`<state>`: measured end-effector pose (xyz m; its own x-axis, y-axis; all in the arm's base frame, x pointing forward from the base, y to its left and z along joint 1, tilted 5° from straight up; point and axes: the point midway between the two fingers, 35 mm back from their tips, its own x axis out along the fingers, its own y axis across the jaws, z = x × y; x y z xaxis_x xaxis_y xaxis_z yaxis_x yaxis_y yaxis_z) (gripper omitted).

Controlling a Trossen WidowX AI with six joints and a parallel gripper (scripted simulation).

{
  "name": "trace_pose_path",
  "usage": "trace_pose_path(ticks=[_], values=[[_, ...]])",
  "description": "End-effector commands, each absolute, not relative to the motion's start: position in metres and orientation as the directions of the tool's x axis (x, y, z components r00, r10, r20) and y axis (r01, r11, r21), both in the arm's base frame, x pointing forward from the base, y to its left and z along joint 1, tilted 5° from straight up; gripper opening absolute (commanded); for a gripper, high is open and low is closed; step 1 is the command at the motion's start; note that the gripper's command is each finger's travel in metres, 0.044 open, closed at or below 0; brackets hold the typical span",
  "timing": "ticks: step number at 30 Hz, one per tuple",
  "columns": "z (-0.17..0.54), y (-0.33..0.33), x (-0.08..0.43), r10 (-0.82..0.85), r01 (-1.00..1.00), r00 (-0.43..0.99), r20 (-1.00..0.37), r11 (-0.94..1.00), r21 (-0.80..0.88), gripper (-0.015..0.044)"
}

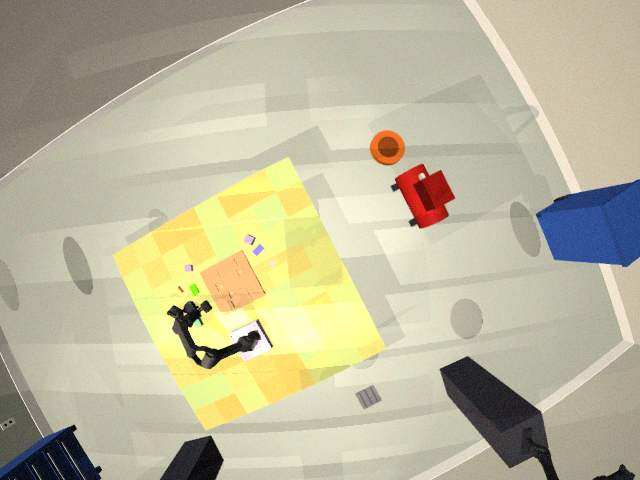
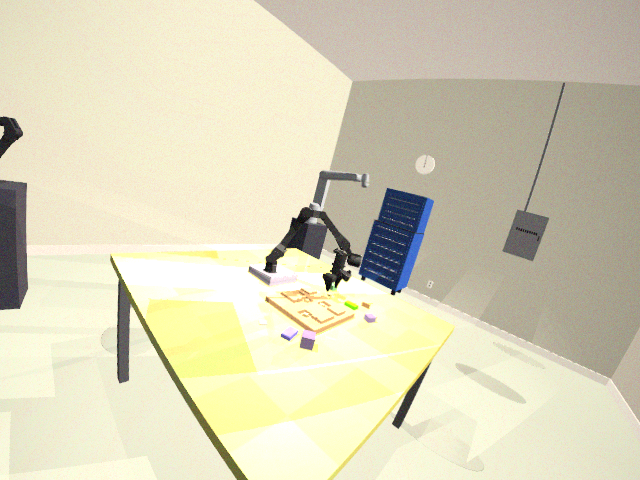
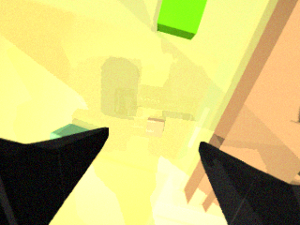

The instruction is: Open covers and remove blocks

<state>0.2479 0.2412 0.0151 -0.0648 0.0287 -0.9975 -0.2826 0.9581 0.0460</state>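
Jaws (image 1: 199, 311) (image 2: 334, 285): wide, empty | green block (image 1: 194, 289) (image 2: 351, 305) (image 3: 182, 18): likely light, stiff | grip: we'd pinch its long sides, midway | board (image 1: 232, 281) (image 2: 310, 326) (image 3: 277, 94): alongside

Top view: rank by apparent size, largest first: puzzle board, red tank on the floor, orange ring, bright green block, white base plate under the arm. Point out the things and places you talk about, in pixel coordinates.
1. Puzzle board (image 1: 232, 284) (image 2: 310, 316)
2. Red tank (image 1: 413, 198)
3. White base plate (image 1: 262, 345) (image 2: 281, 279)
4. Orange ring (image 1: 374, 147)
5. Bright green block (image 1: 194, 289) (image 2: 351, 305) (image 3: 182, 16)

Red tank and base plate partly covered; ranked by outline.
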Motion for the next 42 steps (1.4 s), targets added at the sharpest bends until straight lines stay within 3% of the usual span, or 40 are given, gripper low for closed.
trace_pose_path(ticks=[1, 13, 30, 42], values=[[0.031, 0.242, 0.25, 0.034, -0.285, -0.062, -0.998, 0.957, 0.05, 0.044], [0.062, 0.239, 0.25, 0.035, -0.284, -0.063, -0.997, 0.958, 0.051, 0.044], [0.059, 0.154, 0.283, 0.027, -0.563, -0.056, -0.998, 0.825, 0.054, 0.0], [0.056, 0.086, 0.291, 0.021, -0.747, -0.057, -0.998, 0.662, 0.056, 0.0]])
